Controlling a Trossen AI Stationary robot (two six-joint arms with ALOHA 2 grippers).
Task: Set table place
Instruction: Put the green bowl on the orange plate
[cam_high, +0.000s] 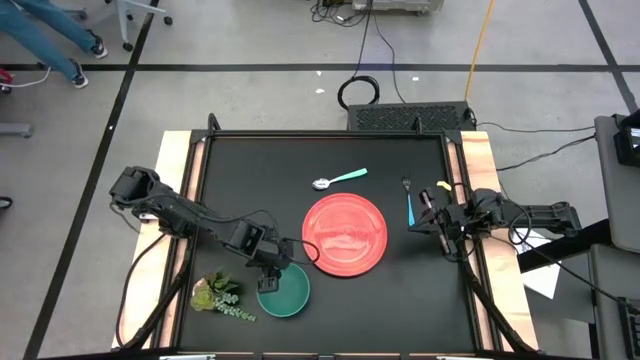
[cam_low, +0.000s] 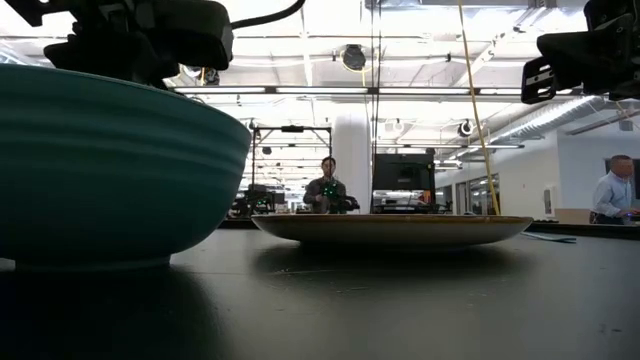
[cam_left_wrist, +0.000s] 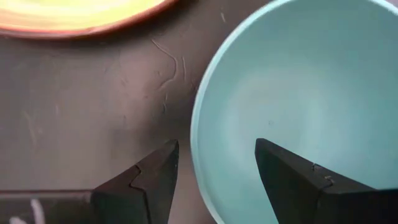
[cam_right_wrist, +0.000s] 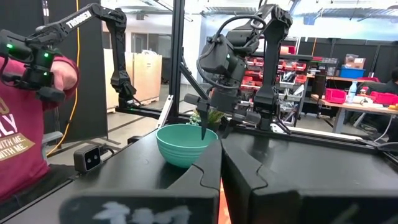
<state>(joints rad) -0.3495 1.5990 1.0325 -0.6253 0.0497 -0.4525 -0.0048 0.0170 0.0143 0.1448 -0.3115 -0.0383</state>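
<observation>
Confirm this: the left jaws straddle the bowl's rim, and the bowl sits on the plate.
Not quite. The left gripper does straddle the bowl's rim, jaws open, one inside and one outside. But the bowl sits on the table beside the plate, not on it, as the high view shows.

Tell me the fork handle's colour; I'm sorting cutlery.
Blue. The fork lies right of the red plate; the high view shows it best.

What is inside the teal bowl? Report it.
The bowl looks empty; one finger of the open left gripper reaches inside its rim, hiding part of the interior.
</observation>
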